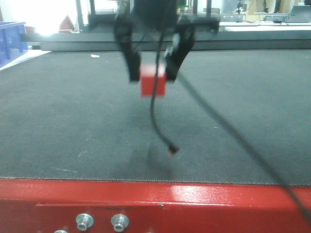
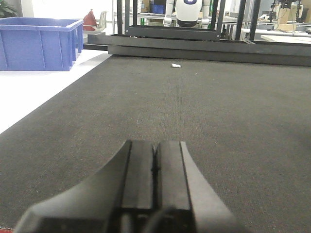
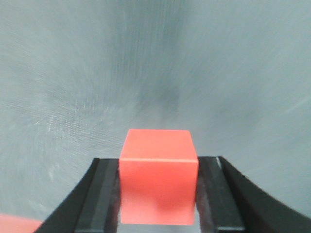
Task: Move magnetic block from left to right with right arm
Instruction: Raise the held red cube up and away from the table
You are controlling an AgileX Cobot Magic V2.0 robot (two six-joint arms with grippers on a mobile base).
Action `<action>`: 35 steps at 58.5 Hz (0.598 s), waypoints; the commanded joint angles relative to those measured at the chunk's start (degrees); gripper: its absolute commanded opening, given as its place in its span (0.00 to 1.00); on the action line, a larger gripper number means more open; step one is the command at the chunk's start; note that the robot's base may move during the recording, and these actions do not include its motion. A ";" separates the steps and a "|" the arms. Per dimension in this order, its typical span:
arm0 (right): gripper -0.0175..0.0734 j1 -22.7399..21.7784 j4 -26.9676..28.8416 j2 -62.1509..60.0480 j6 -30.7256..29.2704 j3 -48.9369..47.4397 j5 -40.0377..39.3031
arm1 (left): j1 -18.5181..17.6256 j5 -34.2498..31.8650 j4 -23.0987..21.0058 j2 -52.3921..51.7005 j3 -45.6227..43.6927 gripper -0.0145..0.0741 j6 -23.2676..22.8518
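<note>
1. red table edge [image 1: 155,194] ran glossy across the bottom of the front view, with two metal bolts [image 1: 84,221] set in its lower left part.
2. above it a dark mat [image 1: 73,121] filled most of the frame, up to the black rails [image 1: 73,46] along the top.
3. the right gripper [image 1: 153,73] hung in the upper middle of the front view, its two black fingers [image 1: 133,65] clamped against the sides of the magnetic block [image 1: 153,81].
4. the block sat between the fingertips in the upper middle. a faint shadow [image 1: 158,162] lay on the mat lower down, so the block seemed to be held clear of the mat, though blur made the gap hard to judge.
5. a thin black cable [image 1: 154,116] dangled in front of the block and ended in the lower middle. a second cable [image 1: 243,141] slanted down to the lower right corner.
6. in the right wrist view the block [image 3: 158,177] filled the lower middle, pinched between the two fingers [image 3: 104,194] of the right gripper [image 3: 158,165]. the mat behind it was a smeared grey.
7. in the left wrist view the left gripper [image 2: 154,160] sat at the bottom middle, low over the mat, its fingers pressed flat together with only a thin seam between them.
8. a blue bin [image 2: 39,43] stood in the upper left on a white floor [image 2: 29,92], and a small white scrap [image 2: 176,65] lay on the mat near the far rails, in the upper middle.
</note>
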 commanded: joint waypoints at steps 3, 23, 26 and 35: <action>0.62 -2.37 -1.58 -8.32 -11.01 0.87 2.32 | -0.32 -4.73 -0.44 -0.52 0.59 0.03 -0.06; 0.62 -13.22 0.07 -27.20 -23.31 26.22 -13.30 | -0.32 -4.73 -0.44 -0.52 0.59 0.03 -0.06; 0.62 -15.65 1.23 -30.62 -24.60 31.04 -17.44 | -0.32 -4.73 -0.44 -0.52 0.59 0.03 -0.06; 0.62 -23.50 4.00 -40.70 -29.74 44.62 -29.45 | -0.32 -4.73 -0.44 -0.52 0.59 0.03 -0.06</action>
